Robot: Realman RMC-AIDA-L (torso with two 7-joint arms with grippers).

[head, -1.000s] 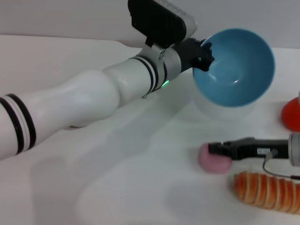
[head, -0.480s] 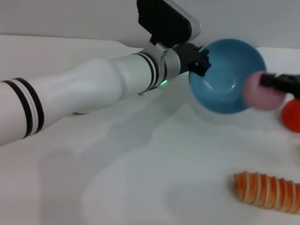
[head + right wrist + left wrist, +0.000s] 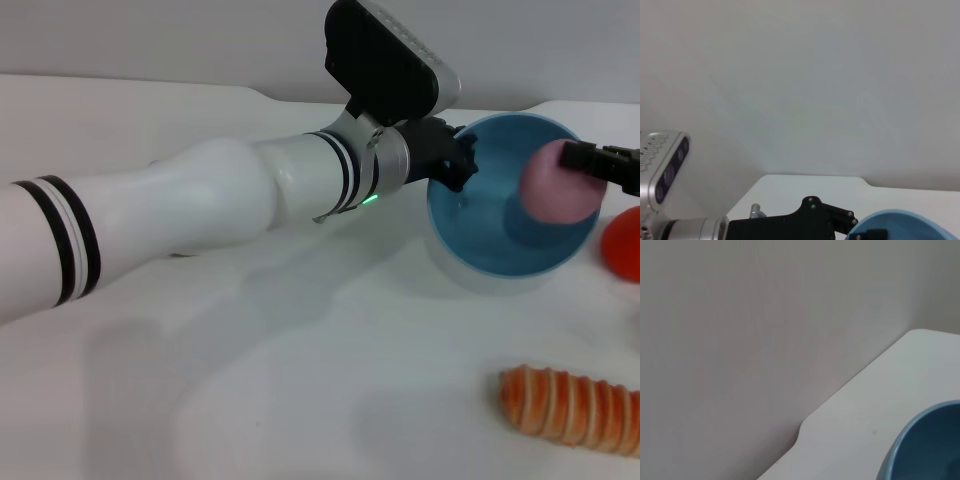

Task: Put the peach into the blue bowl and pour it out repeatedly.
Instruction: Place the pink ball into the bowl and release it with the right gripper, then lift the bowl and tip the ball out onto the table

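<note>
Right gripper [image 3: 572, 163] clamped on the peach [image 3: 557, 194], held over the blue bowl [image 3: 490, 255]; left gripper [image 3: 458, 160] pinching the bowl's near rim; step: loading; next, by judgement: release peach, then tip.

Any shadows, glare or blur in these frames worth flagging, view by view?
Head view: soft shadows on the white table under the left arm; the dusty-pink peach casts a shadow inside the light-blue plastic bowl; the right gripper is cropped at the frame edge. Left wrist view: mostly blank wall, even light. Right wrist view: the same, no glare.
</note>
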